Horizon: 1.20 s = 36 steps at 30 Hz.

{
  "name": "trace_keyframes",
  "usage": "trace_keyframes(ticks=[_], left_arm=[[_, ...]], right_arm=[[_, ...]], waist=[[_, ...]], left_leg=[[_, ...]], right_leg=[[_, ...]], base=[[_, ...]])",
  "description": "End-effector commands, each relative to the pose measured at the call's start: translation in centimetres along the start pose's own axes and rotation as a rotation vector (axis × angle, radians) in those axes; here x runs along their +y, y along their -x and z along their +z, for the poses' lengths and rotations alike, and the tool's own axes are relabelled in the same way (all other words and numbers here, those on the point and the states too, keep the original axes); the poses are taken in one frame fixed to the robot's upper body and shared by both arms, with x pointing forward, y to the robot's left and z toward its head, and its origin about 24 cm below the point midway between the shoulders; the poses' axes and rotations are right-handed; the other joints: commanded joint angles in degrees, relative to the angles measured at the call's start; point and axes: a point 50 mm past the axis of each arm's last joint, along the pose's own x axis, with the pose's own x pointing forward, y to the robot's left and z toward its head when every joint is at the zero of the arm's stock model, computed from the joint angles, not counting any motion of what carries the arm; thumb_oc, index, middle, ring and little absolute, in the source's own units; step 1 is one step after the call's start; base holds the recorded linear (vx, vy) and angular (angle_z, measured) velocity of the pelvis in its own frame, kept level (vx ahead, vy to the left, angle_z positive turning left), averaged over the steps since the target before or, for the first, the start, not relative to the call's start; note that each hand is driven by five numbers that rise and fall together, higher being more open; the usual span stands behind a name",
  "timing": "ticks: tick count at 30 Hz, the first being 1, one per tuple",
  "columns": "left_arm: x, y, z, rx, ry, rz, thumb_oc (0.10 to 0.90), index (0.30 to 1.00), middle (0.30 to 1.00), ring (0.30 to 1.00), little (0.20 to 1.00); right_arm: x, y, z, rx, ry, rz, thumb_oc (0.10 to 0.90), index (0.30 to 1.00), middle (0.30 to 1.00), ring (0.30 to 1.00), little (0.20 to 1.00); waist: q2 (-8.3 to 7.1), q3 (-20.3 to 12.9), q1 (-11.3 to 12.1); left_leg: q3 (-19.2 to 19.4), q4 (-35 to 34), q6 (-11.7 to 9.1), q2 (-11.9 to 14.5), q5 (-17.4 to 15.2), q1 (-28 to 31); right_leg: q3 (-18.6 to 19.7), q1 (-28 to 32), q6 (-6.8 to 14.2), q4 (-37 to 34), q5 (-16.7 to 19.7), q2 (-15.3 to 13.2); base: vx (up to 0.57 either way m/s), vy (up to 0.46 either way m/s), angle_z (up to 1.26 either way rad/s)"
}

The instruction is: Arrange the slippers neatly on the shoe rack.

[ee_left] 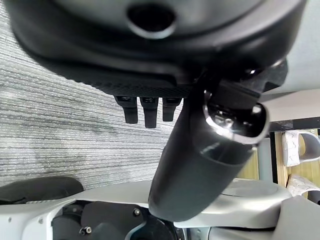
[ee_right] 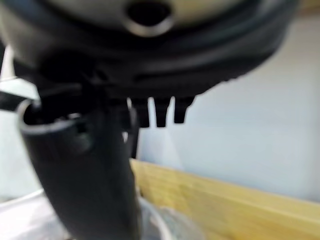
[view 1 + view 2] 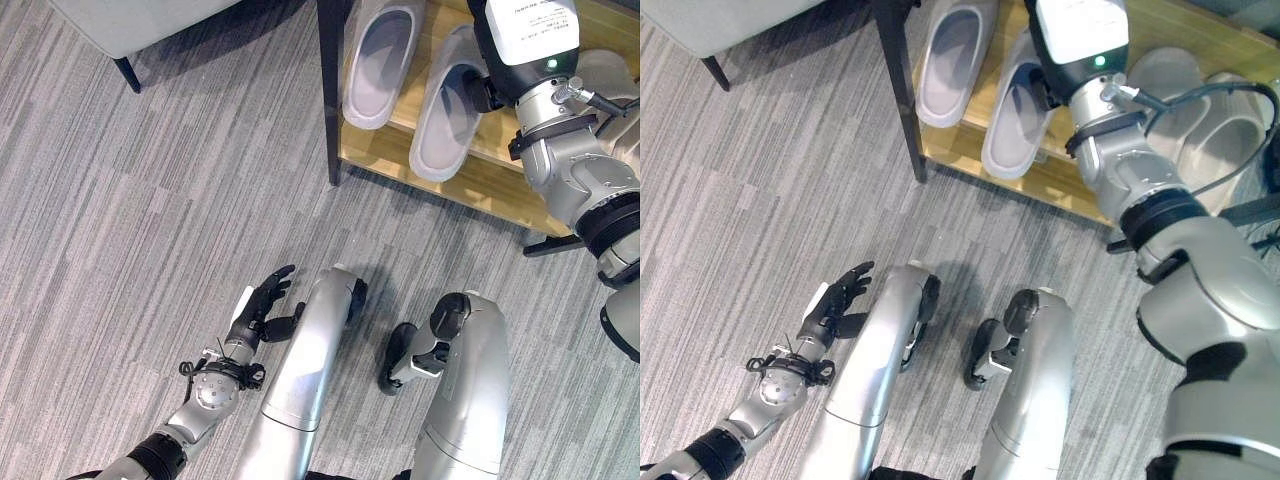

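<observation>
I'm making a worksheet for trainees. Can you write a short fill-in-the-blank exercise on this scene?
1. The two grey slippers lie on a ____ shoe rack.
2. The slippers lie side by ____.
3. The left hand hangs over the grey ____.
4. The right hand is up at the ____.

Missing words: wooden; side; carpet; rack

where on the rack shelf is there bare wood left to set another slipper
Bare wood shows on the wooden shelf along its front edge, right of the second grey slipper and below the right arm. The left end is crowded: the first grey slipper lies beside the black rack post, the second close alongside, with the right hand at it. The left hand hangs over carpet.
</observation>
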Motion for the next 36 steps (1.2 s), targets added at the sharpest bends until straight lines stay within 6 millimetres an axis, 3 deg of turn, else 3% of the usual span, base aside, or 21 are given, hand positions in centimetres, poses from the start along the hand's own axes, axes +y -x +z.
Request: trace_keyframes(ticks=[1,12,19,23,36], left_arm=[[-2.5,0.3,2.2,-0.118,0.064,-0.115,0.800,0.900,0.900,0.900,0.900],[-2.0,1.0,1.1,-0.060,0.045,-0.093,0.800,0.900,0.900,0.900,0.900],[-1.8,0.8,1.2,-0.053,0.055,-0.050,0.800,0.900,0.900,0.900,0.900],[-2.1,0.3,1.8,-0.071,0.067,-0.024,0.800,0.900,0.900,0.900,0.900],[-3.3,-0.7,2.6,-0.104,0.081,-0.042,0.800,0.900,0.900,0.900,0.900]], right_arm=[[-6.8,-3.8,0.4,-0.023,-0.062,-0.236,0.800,0.900,0.900,0.900,0.900],[-6.2,-2.4,2.9,-0.074,-0.330,-0.243,0.800,0.900,0.900,0.900,0.900],[-5.6,-0.7,5.3,-0.044,-0.645,-0.309,0.800,0.900,0.900,0.900,0.900],[-4.3,1.1,6.3,0.067,-0.851,-0.359,0.800,0.900,0.900,0.900,0.900],[-1.5,0.5,7.3,0.228,-0.890,-0.283,0.800,0.900,0.900,0.900,0.900]], waist=[[0.36,-1.4,1.1],[-0.66,-1.4,-0.7],[-1.55,-1.4,-2.4],[-1.99,-1.4,-3.9],[0.14,-1.4,-2.0]], left_leg=[[-5.3,3.0,-3.9,2.8,-10.2,-1.6],[-4.3,3.9,-3.8,3.4,-10.3,-1.6],[-3.5,4.2,-4.0,3.3,-10.5,-1.6],[-2.8,3.7,-4.1,2.8,-10.3,-1.6],[-4.9,3.5,-4.0,1.8,-10.4,-1.6]], right_leg=[[3.9,3.2,-2.0,4.0,1.9,-0.2],[5.0,2.2,-1.7,5.4,2.4,1.0],[5.4,1.6,-1.9,5.8,2.4,2.0],[5.2,1.8,-2.0,5.1,3.0,2.7],[3.1,1.8,-1.6,4.6,3.5,2.6]], base=[[0.00,0.000,0.00],[0.00,-0.002,-0.01],[-0.01,-0.004,-0.02],[-0.04,-0.019,-0.03],[-0.01,0.000,-0.01]])
